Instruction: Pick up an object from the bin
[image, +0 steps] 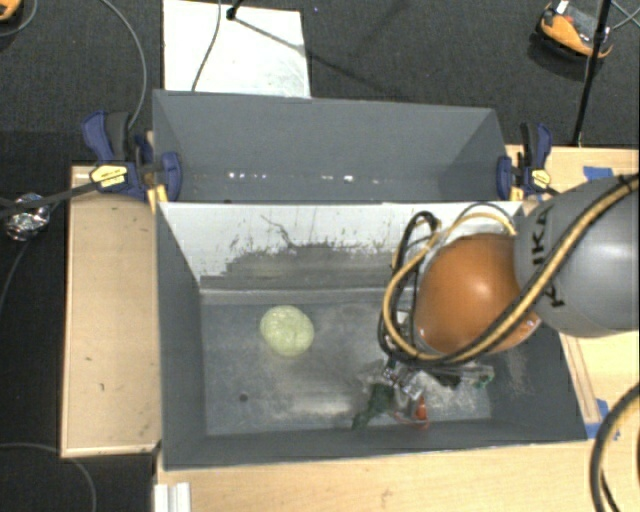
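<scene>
**Bin** (185, 320): grey metal, floor mostly bare, scuffed along back wall.

**Ball** (287, 330): pale green, round. On floor, left of centre, well apart from end effector. Untouched.

**Clutter, front-right of floor:** dark green piece (374, 402), red piece (419, 409) near it to the right, pale bits further right. Too small to id. by kind.

**Arm** (590, 260): in from right, w/ orange cover (470, 295) at wrist and cables (400, 270) looped round it.

**End effector** (400, 385): low in bin, down among clutter, approx. between green and red pcs. Open or closed: cannot tell, mostly hidden under cover. No held item visible.

**Task item (judged):** one of the front-right pcs, prob. green or red, both just beside the tip. Which one: cannot tell.

**Step (judged):** grasp stage at floor level. Pick not yet done, nothing off the floor.

**Next move calls for (judged):** firm closure on a single pc., then straight vertical lift clear of front wall, no sideways drag.

**Risk (judged):** small, close-packed pcs, so chance of a slip, a double grab, or a closure on nothing.
</scene>
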